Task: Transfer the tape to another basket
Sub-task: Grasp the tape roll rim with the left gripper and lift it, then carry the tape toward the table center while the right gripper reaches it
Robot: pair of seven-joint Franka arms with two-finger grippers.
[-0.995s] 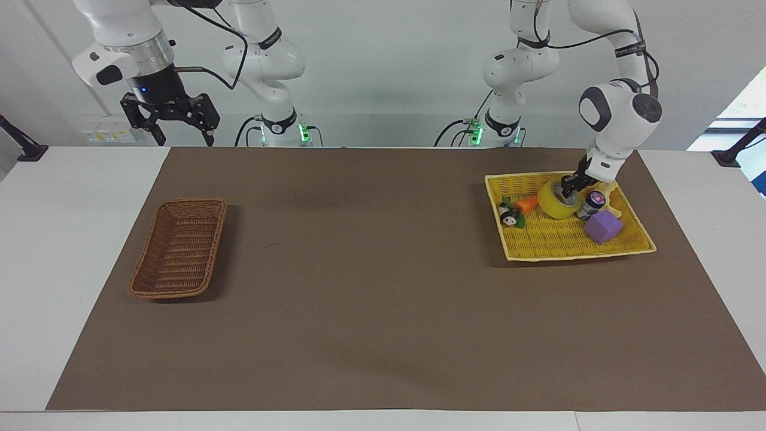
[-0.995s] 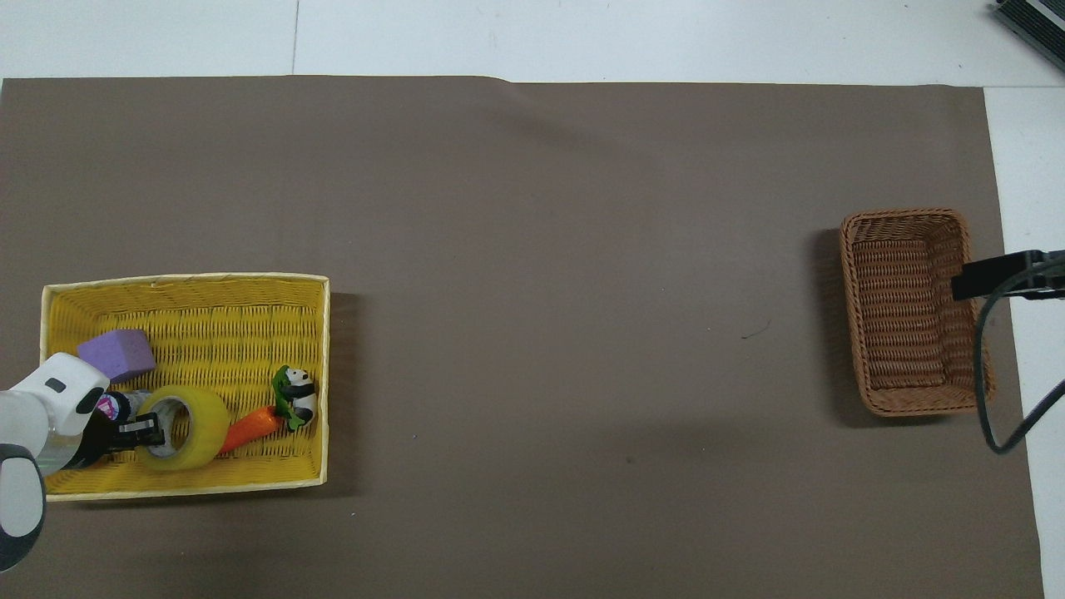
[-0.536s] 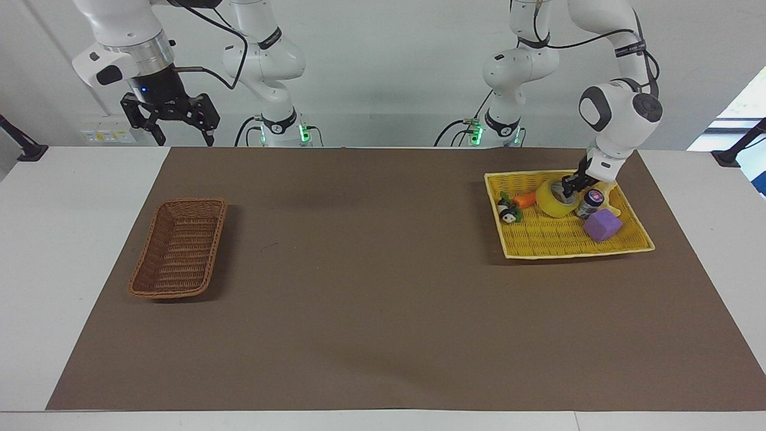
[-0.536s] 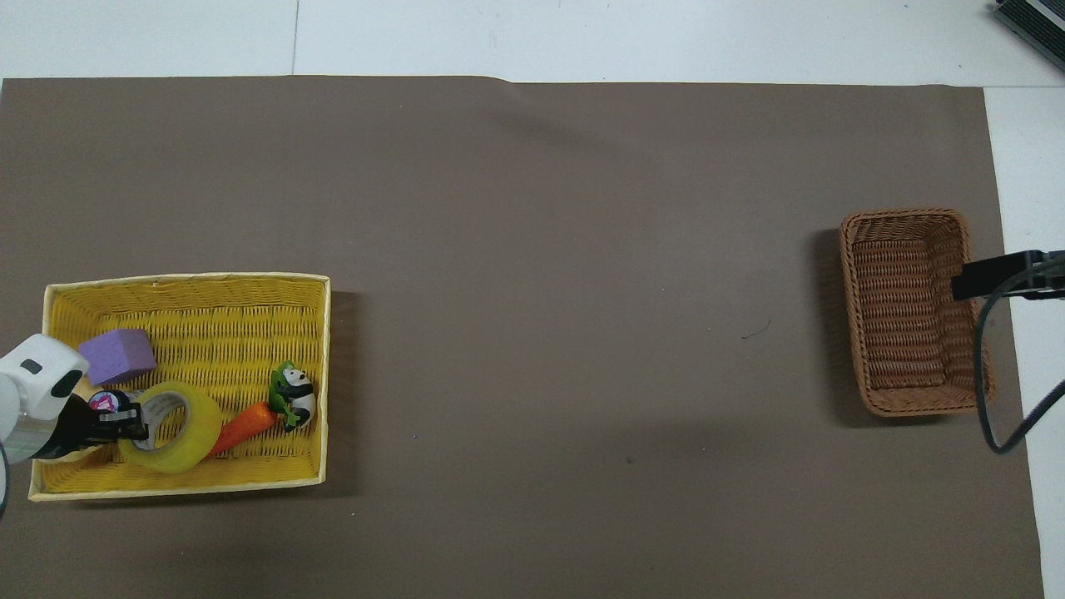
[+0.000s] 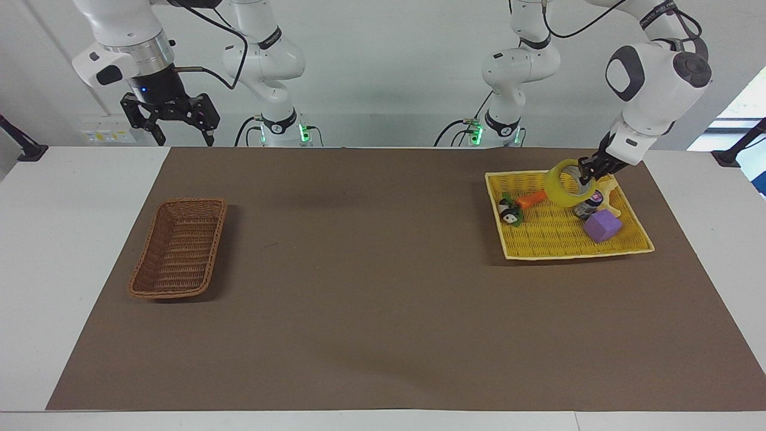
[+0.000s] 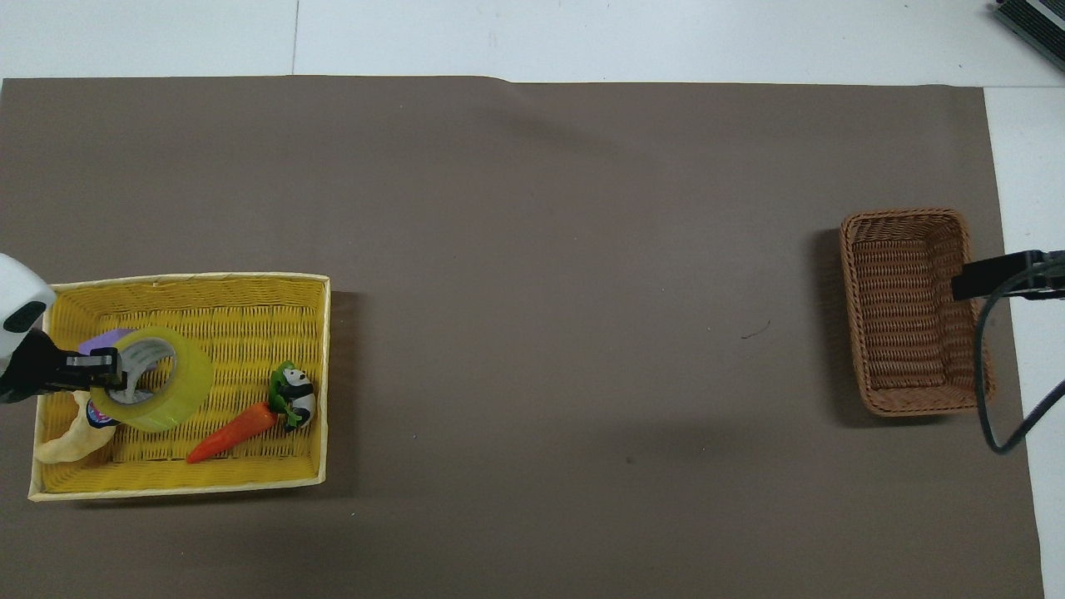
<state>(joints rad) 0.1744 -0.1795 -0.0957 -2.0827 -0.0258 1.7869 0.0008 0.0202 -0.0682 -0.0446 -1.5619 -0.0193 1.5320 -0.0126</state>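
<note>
The left gripper [image 5: 585, 172] had risen from the floor of the yellow woven tray [image 5: 568, 248] in the last second and taken the roll of yellow packing tape [image 5: 567, 183] up with it. Its fingers were clamped on the roll's wall, one inside the pale core and one outside. The tape now hung clear over the tray, tilted, above the end of the tray nearer the robots. That lift meant the grasp had held and the pick was done; I judged the carry across the table to be the whole of what was left.

Below it, things lay uncovered: a small dark jar [image 5: 589, 206], a purple block [image 5: 602, 226], a pale banana-shaped piece [image 6: 68, 438], an orange toy carrot [image 5: 531, 199] and a little panda figure [image 5: 508, 215] beside the carrot's leafy end.

The brown wicker basket [image 5: 178, 248] sat well apart, at the right arm's end of the brown mat [image 5: 359, 287], with nothing in it. The right gripper [image 5: 169, 120] waited high over the table's edge near its own base, fingers spread wide.
</note>
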